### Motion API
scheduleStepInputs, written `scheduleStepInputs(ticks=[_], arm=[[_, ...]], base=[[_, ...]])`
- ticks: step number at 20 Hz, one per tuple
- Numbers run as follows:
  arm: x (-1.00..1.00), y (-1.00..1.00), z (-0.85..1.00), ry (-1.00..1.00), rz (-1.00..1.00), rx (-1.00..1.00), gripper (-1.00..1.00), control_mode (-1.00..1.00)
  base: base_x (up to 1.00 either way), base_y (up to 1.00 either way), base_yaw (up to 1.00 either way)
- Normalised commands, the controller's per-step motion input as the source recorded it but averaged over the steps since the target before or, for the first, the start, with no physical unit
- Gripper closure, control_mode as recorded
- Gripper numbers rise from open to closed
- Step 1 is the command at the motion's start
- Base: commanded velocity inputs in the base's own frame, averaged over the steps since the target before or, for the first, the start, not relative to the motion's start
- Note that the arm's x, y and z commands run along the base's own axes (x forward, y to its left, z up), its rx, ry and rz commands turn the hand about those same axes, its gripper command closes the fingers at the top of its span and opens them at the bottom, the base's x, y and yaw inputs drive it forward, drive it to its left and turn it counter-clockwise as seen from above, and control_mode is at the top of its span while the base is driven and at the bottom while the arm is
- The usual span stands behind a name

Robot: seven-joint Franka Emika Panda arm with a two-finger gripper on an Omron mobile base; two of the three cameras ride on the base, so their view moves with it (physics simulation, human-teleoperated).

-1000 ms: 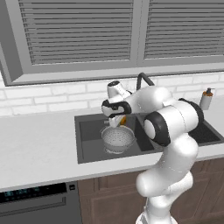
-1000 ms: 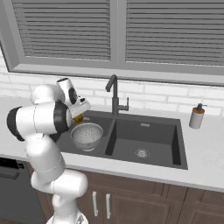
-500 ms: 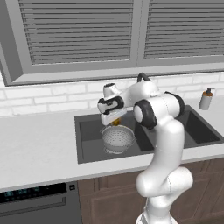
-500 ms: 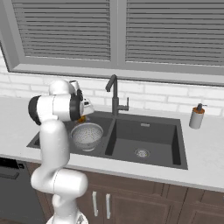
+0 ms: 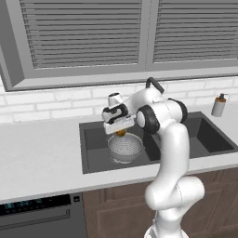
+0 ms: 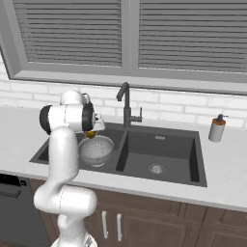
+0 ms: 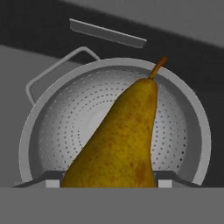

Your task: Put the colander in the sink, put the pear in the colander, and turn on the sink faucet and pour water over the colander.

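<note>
Counter: I see a pale grey worktop under a white brick wall and a window with closed grey blinds; dark wood cabinets and a dishwasher front sit below.
Sink: the dark double-basin sink is set into the worktop, with a round drain in its right basin.
Colander: the colander sits in the left basin; in my hand view its mesh bowl lies directly below the hand, one loop handle at upper left.
Pear: the pear is held above the colander, stem pointing away from the hand.
Gripper: the gripper is clasped on the pear, just over the colander's rim.
Change: since a second ago my elbow has swung up and back from the front of the sink; the hand has stayed over the colander.
Faucet: the sink faucet stands behind the divider, just beside my forearm.
Nearby: a soap dispenser stands on the counter to the right of the sink, well apart from the hand.
Blocking: in the left base view my own arm covers the middle of the sink.
</note>
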Motion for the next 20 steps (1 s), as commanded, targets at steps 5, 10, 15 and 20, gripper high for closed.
scheduleStepInputs(ticks=[5, 10, 15, 20], arm=[[0.03, 0.0, -0.44, -0.03, -0.17, -0.08, 1.0, -1.0], [0.04, -0.01, -0.47, -0.03, -0.11, -0.07, 1.0, -1.0], [0.07, 0.0, -0.4, -0.02, -0.1, -0.01, 1.0, -1.0], [0.13, -0.04, -0.26, 0.0, -0.07, 0.0, 1.0, -1.0]], base=[[0.0, 0.0, 0.0], [0.0, 0.0, 0.0], [0.0, 0.0, 0.0], [0.0, 0.0, 0.0]])
